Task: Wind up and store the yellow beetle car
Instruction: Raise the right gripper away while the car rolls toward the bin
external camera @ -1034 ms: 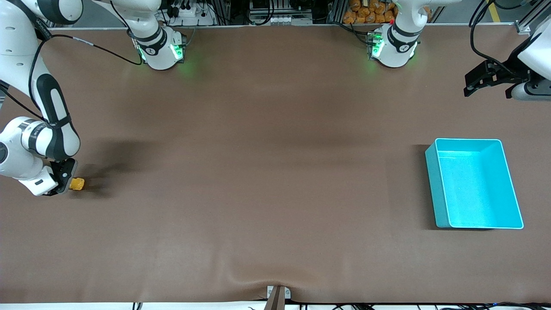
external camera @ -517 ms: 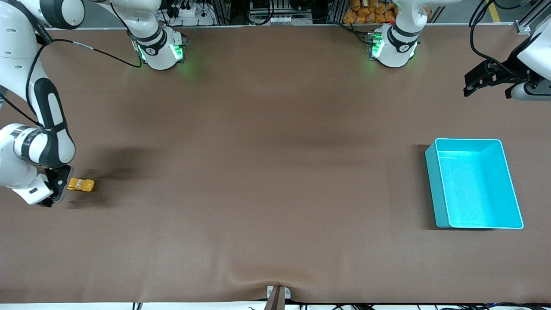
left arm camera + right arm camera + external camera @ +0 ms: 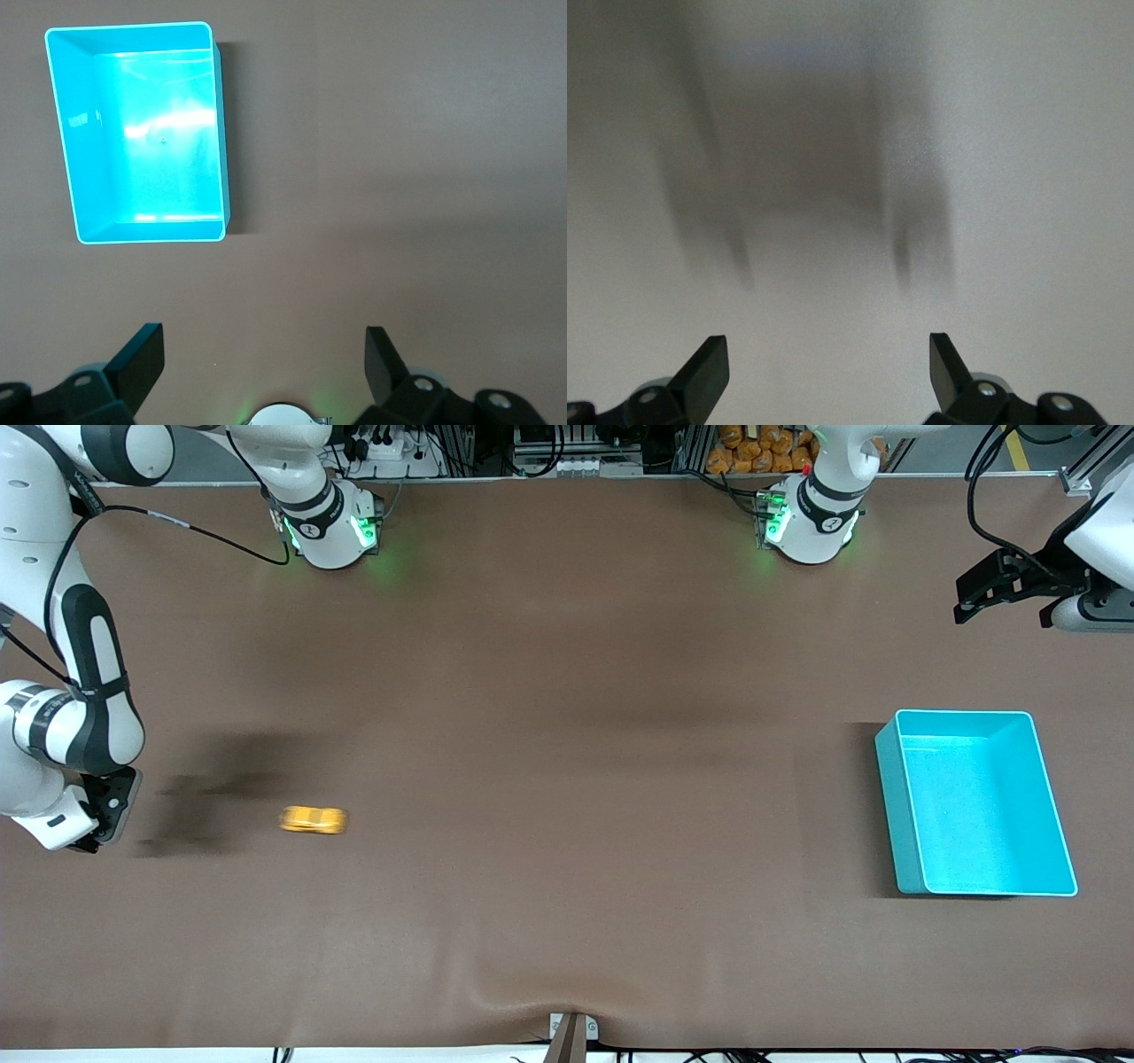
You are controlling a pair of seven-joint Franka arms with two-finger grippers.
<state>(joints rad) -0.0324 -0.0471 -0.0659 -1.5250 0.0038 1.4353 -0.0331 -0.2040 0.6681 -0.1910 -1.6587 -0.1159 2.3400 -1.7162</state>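
On the brown table [image 3: 567,779], the blurred yellow beetle car [image 3: 314,819] lies free; both pincers gape empty.

The right arm reaches down from its base to the right arm's end of the bench, elbow bent. The right gripper [image 3: 93,815] hangs low over the bench with its fingers [image 3: 709,367] spread wide and holding nothing. The left arm waits, raised; the left gripper [image 3: 979,598] is likewise spread wide and unloaded.
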